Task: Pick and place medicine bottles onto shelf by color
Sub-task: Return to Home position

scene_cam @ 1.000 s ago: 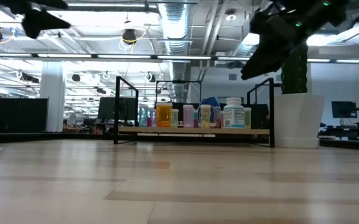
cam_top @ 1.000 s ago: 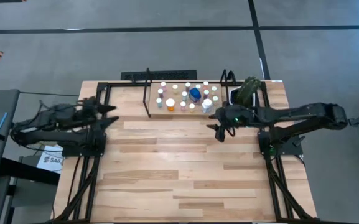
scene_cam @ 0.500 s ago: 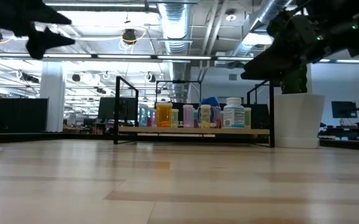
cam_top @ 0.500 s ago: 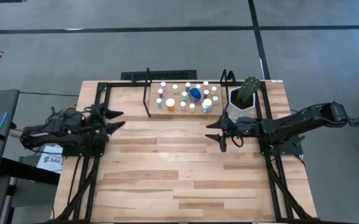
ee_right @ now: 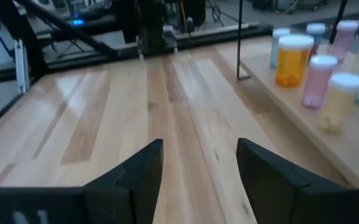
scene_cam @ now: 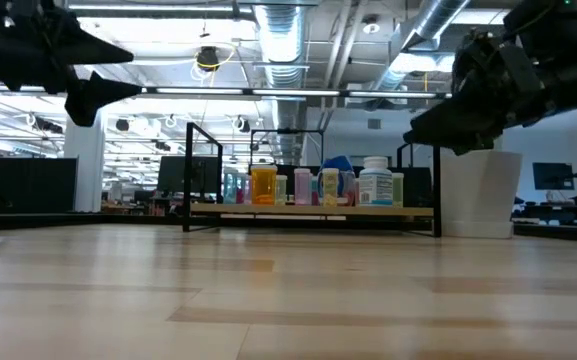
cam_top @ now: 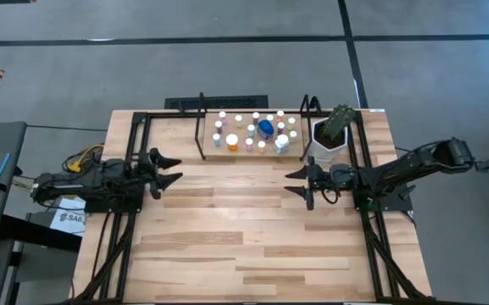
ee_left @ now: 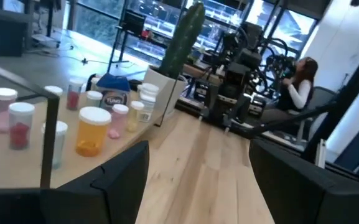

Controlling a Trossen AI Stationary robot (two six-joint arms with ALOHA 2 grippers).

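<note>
The shelf (cam_top: 213,153), a light-wood board in a black rod frame, stands at the table's far middle. Several medicine bottles (cam_top: 265,129) stand upright on it: orange (scene_cam: 264,185), pink, yellow-green, white and a wider blue one. My left gripper (cam_top: 175,169) hovers open and empty above the table, left of and nearer than the shelf. My right gripper (cam_top: 291,181) hovers open and empty nearer than the shelf's right end. The left wrist view shows the orange bottle (ee_left: 91,130) beyond the open fingers (ee_left: 123,180). The right wrist view shows bottles (ee_right: 291,59) beside bare planks.
A white pot with a green plant (cam_top: 329,134) stands right of the shelf, close to my right arm. Black frame rails (cam_top: 134,135) run along the table's sides. Bare planks (cam_top: 236,220) fill the near half. A seated person (ee_left: 297,87) shows beyond the table.
My left gripper has gone toward the table's right edge and a little nearer, out over the planks. My right gripper has drawn back from the shelf's right end toward the near edge and has come lower. The bottles have stayed put.
</note>
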